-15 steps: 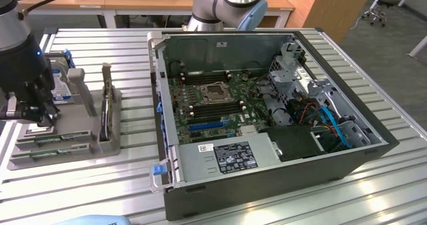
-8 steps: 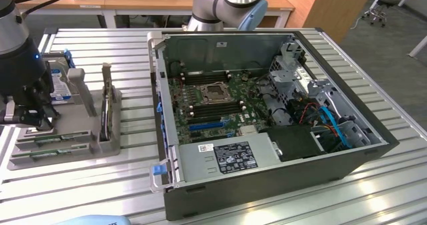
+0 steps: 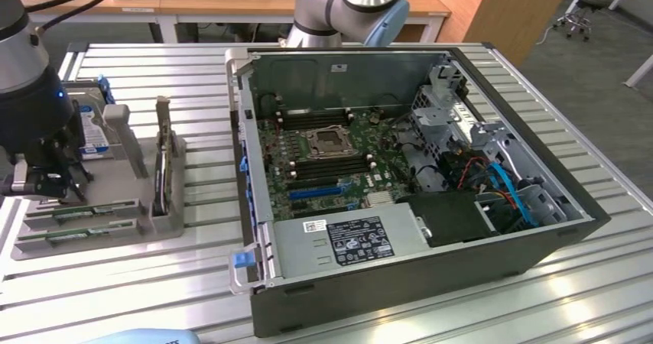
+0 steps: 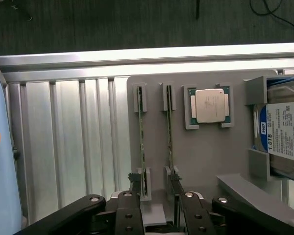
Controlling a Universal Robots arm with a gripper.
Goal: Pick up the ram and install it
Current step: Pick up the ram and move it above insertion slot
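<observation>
Two green ram sticks stand on edge in the slots of a grey holder tray (image 4: pixel 206 152). In the wrist view one ram stick (image 4: pixel 141 137) and the other (image 4: pixel 170 137) run side by side. In the exterior view they lie at the tray's near end (image 3: pixel 92 212) (image 3: pixel 76 235). My gripper (image 4: pixel 156 188) is open and hovers over one end of the two sticks, one fingertip (image 4: pixel 134 180) just outside each stick. Nothing is held. In the exterior view the gripper (image 3: pixel 53 191) hangs at the left, over the tray (image 3: pixel 133 183).
A square silver processor (image 4: pixel 209 106) and a blue-labelled hard drive (image 4: pixel 284 132) also sit in the tray. The open computer case (image 3: pixel 408 168) lies at the exterior view's right, its motherboard memory slots (image 3: pixel 337 164) exposed. A ribbed metal table (image 3: pixel 571 283) carries everything.
</observation>
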